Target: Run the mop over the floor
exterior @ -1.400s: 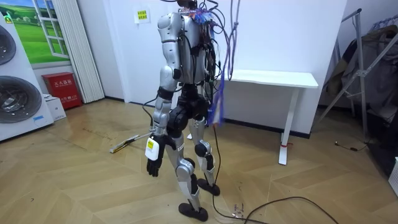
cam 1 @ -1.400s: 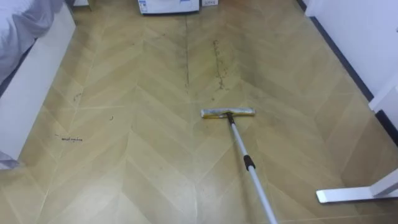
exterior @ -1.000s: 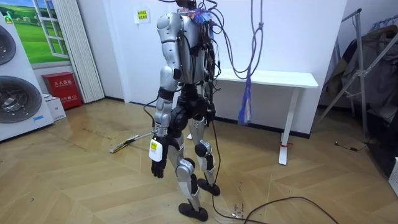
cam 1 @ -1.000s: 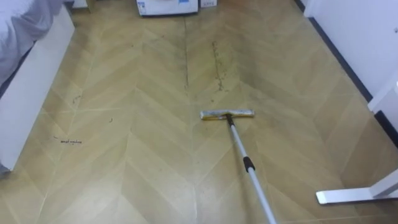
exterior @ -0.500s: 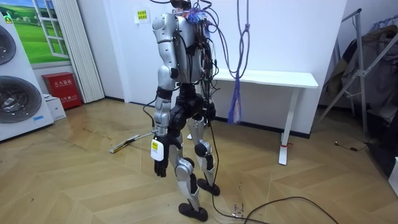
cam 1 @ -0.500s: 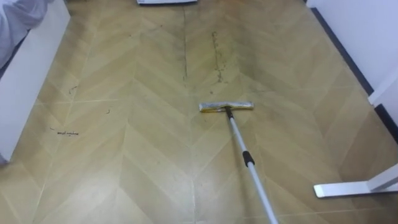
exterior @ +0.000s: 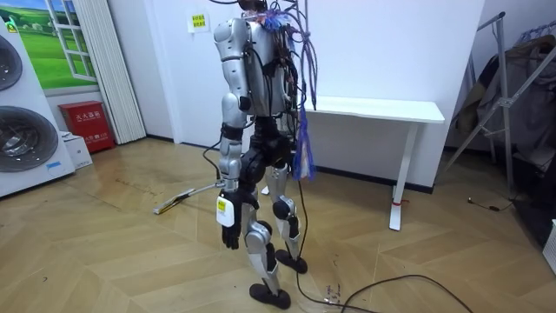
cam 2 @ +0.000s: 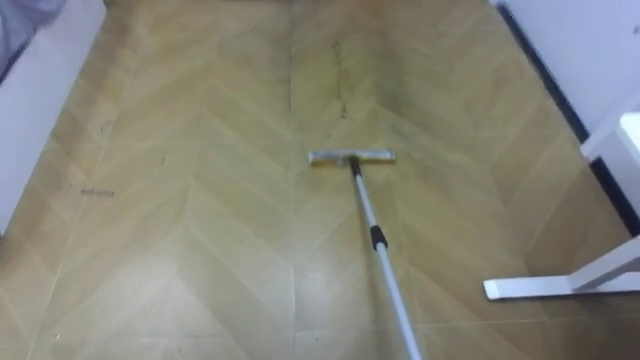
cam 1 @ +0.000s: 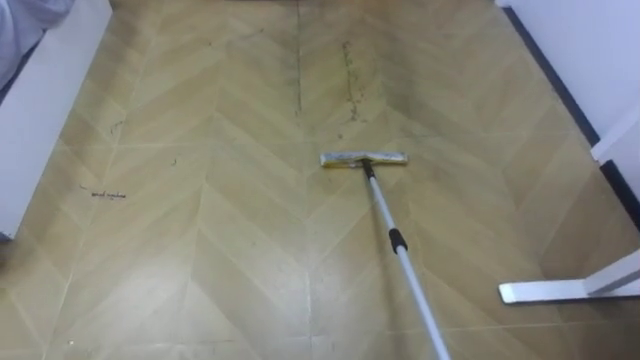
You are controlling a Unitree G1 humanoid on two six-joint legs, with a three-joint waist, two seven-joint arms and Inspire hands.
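Observation:
A flat mop lies on the wooden floor ahead of me, its yellowish head [cam 1: 363,159] crosswise and its silver handle [cam 1: 398,245] running back to the lower right edge of the left eye view. In the room view the mop head [exterior: 167,207] rests on the floor at the room view's left of where I stand upright. My left hand [exterior: 228,228] hangs at my side with relaxed fingers, holding nothing. Dark dirt streaks [cam 1: 348,75] mark the floor beyond the mop head.
A white bed or cabinet side [cam 1: 40,100] borders the floor on the left. A white wall with dark skirting [cam 1: 560,85] and a white table foot [cam 1: 560,290] lie to the right. Washing machines [exterior: 26,130] and a red box [exterior: 87,124] stand ahead.
The eye view has shifted, so the far wall's things have left the top edge. My left arm has swung a little back at my side. The mop head stays put.

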